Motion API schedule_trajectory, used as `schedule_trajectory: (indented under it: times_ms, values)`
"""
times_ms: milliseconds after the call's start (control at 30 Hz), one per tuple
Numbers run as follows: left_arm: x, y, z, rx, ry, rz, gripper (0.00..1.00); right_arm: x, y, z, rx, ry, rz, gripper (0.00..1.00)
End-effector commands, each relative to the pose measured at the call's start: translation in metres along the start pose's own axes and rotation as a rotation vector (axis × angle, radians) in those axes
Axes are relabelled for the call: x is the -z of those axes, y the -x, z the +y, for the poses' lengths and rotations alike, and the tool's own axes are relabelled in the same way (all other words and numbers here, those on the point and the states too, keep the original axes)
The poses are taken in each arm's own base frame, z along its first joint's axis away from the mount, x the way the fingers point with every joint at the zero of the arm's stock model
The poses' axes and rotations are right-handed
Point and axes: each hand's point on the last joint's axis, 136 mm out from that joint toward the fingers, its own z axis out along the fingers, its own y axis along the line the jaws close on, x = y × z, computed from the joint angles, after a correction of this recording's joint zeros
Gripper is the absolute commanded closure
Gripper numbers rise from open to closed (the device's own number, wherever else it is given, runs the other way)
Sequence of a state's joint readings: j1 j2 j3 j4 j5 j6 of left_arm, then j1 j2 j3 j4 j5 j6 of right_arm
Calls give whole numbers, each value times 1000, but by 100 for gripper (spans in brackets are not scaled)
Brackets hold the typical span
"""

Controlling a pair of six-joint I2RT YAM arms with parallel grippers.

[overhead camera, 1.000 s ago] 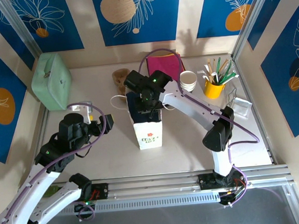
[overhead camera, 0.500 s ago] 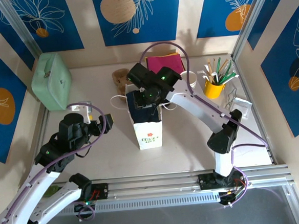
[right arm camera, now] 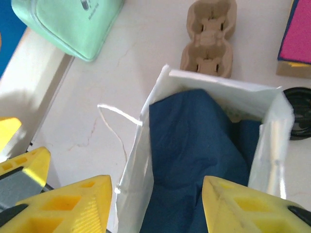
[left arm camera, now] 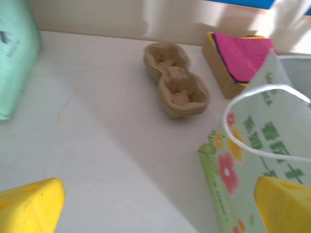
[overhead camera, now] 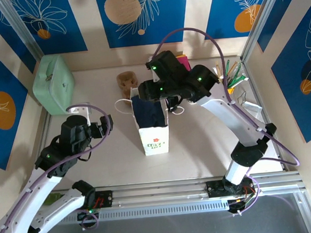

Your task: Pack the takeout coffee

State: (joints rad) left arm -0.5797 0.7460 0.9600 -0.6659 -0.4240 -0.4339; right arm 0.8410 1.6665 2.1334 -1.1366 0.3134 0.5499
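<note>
The takeout coffee is hidden from every view. A white paper bag with a flower print stands mid-table, its mouth showing a dark blue cloth inside. Over the bag's far rim hovers my right gripper, open, with nothing between its yellow fingers. Left of the bag, high over the table, my left gripper is open wide and empty. The bag's green printed side is by its right finger.
A brown pulp cup carrier lies behind the bag. A mint case is at the back left. A pink stack and a yellow straw cup are at the back right. A round black lid shows beside the bag.
My right gripper has risen out of the bag toward the back and spread its jaws wider. The left gripper has opened a little more.
</note>
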Motion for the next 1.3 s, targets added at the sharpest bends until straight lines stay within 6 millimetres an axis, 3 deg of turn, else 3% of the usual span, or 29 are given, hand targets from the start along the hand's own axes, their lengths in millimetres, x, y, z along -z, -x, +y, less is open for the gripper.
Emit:
schedule_trajectory:
  times_ms: [0, 200, 333, 567, 733, 1067, 1267]
  values:
    - [2, 13, 25, -63, 154, -30, 1, 13, 10, -10, -3, 22, -48, 47]
    - [2, 29, 42, -119, 258, -117, 1, 34, 25, -52, -65, -14, -162, 41]
    - [1, 29, 59, -161, 349, -172, 1, 54, 31, -87, -84, -68, -267, 38]
    - [-5, 12, 85, -171, 408, -230, 1, 90, 10, -169, -172, -265, -378, 30]
    - [-18, 5, 93, -168, 432, -248, 1, 112, -13, -213, -240, -371, -451, 23]
    - [-65, -24, 121, -113, 493, -210, 1, 110, -55, -266, -346, -485, -468, 0]
    - [-94, -48, 137, -94, 486, -195, 1, 103, -67, -288, -397, -515, -502, 1]
